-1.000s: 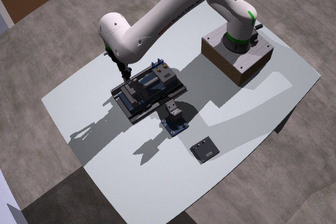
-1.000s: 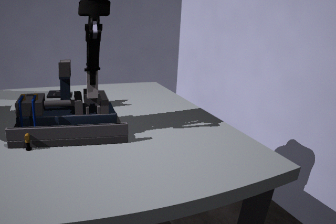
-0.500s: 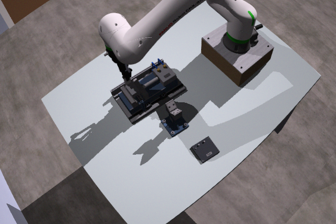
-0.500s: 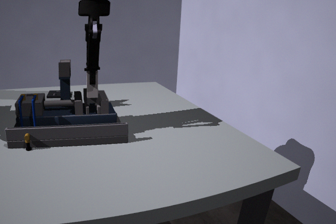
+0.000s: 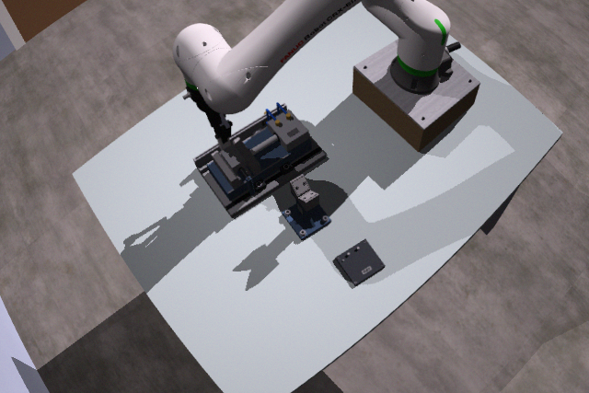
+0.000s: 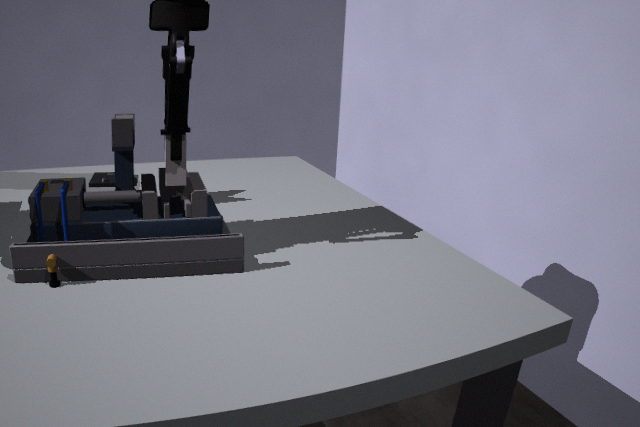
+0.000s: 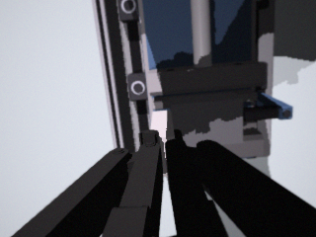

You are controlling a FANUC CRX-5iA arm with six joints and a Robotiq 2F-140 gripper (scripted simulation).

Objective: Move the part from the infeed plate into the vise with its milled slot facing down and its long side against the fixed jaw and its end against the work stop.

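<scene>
Pincer: the gripper [image 6: 175,156] points straight down into the vise, its fingers drawn fully together with nothing between them.
Part: a grey block [image 6: 176,176] sits in the vise between the jaws, right under the fingertips; whether they touch it cannot be told, and its slot is hidden.
Vise: the vise [image 5: 266,160] is open, with the air cylinder [image 6: 51,200] and its rod [image 6: 111,197] on the side away from the gripper.
V-block: the V-block [image 5: 304,196] stands just beside the vise.
Infeed plate: the infeed plate [image 5: 359,262] lies well apart, with no block on it.
Table: the pale table [image 5: 266,312] carries it all.
</scene>
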